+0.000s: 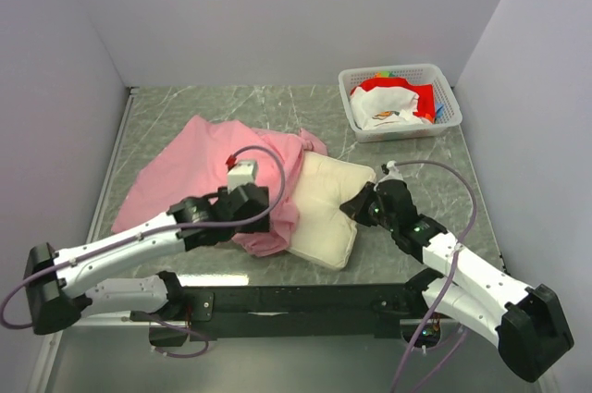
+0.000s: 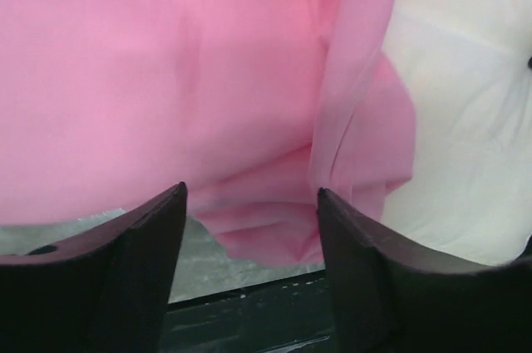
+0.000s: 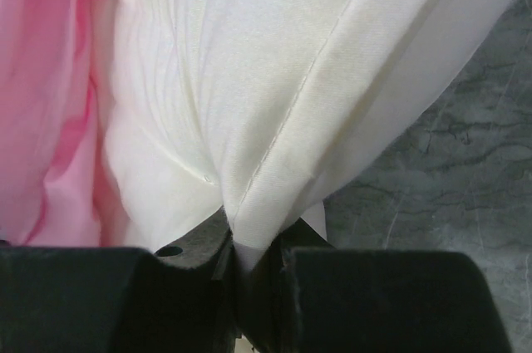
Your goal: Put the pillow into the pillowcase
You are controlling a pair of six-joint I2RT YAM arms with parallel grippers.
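Note:
The pink pillowcase (image 1: 199, 166) lies crumpled on the grey marble table, left of centre. The cream pillow (image 1: 324, 208) lies beside it on the right, its left part under the pillowcase's bunched edge. My left gripper (image 1: 252, 206) sits over that bunched near edge. In the left wrist view the left gripper (image 2: 249, 203) is open, with a fold of the pillowcase (image 2: 166, 79) just beyond the fingertips and the pillow (image 2: 465, 120) at right. My right gripper (image 1: 356, 208) is shut on the pillow's right edge. The right wrist view shows the right gripper (image 3: 253, 257) pinching the seam of the pillow (image 3: 249, 79).
A white basket (image 1: 354, 102) with red and white items stands at the back right corner. White walls close in the table on the left, back and right. The table's black front edge (image 2: 249, 303) lies just below the left gripper.

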